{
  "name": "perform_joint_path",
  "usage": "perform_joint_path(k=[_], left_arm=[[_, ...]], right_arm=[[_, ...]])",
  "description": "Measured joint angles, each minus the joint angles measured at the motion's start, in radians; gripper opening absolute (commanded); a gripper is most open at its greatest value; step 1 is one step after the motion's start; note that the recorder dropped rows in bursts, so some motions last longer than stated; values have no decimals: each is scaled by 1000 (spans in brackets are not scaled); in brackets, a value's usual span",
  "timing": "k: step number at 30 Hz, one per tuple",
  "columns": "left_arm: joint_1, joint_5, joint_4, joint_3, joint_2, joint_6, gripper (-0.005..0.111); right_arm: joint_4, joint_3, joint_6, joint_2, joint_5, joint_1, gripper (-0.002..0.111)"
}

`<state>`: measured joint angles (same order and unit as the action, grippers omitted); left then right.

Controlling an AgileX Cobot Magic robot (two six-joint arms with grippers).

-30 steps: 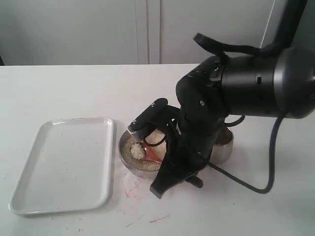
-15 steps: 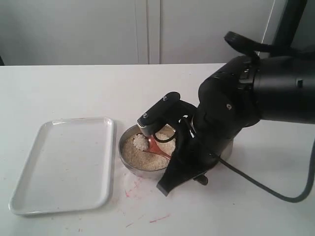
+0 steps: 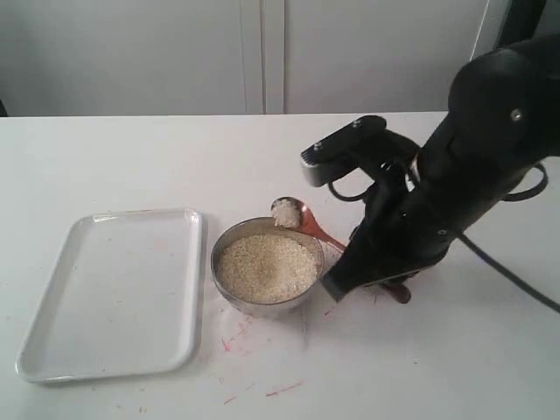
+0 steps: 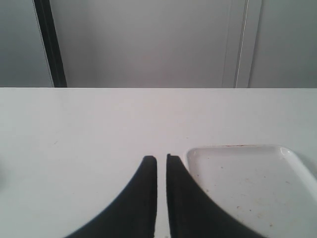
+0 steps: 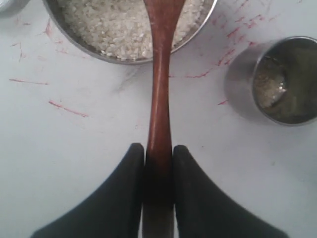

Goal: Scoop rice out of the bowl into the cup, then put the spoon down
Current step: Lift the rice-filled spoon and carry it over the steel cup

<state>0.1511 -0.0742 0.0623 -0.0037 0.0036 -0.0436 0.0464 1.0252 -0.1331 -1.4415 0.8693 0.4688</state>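
On the right gripper (image 5: 157, 147) we see fingers pinching the spoon (image 3: 308, 226) handle, rice (image 3: 284, 213) heaped in its scoop above the bowl (image 3: 254, 305), over the far-right rim; left gripper (image 4: 160, 157) fingers slightly apart, empty.

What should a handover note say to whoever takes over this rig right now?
Right gripper: shut on the handle of the slim reddish-brown wooden spoon.
Left gripper: slightly open, empty, high over the white table.
Spoon holds a heap of off-white rice above the rim of the round shiny steel bowl, which is well filled.
Small rounded steel cup stands beside the bowl, a few grains at its bottom.
Done: scoop loaded. Left: carry it to the cup, tip it in, set the spoon down.
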Motion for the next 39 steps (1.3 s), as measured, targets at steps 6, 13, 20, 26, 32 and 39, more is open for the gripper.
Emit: perform_joint_path(k=[6, 13, 20, 26, 32, 39], left_arm=[[0, 0, 0, 0, 0, 0, 14], [0, 0, 0, 0, 0, 0, 14], [0, 0, 0, 0, 0, 0, 14], [0, 0, 0, 0, 0, 0, 14], [0, 0, 0, 0, 0, 0, 14], [0, 0, 0, 0, 0, 0, 14]], right_arm=[[4, 0, -7, 87, 86, -68, 0], [4, 0, -7, 139, 153, -129, 0], [4, -66, -7, 147, 165, -192, 0], [26, -124, -7, 147, 120, -220, 0], [1, -142, 3, 147, 63, -220, 0], [-87, -161, 67, 147, 30, -220, 0]])
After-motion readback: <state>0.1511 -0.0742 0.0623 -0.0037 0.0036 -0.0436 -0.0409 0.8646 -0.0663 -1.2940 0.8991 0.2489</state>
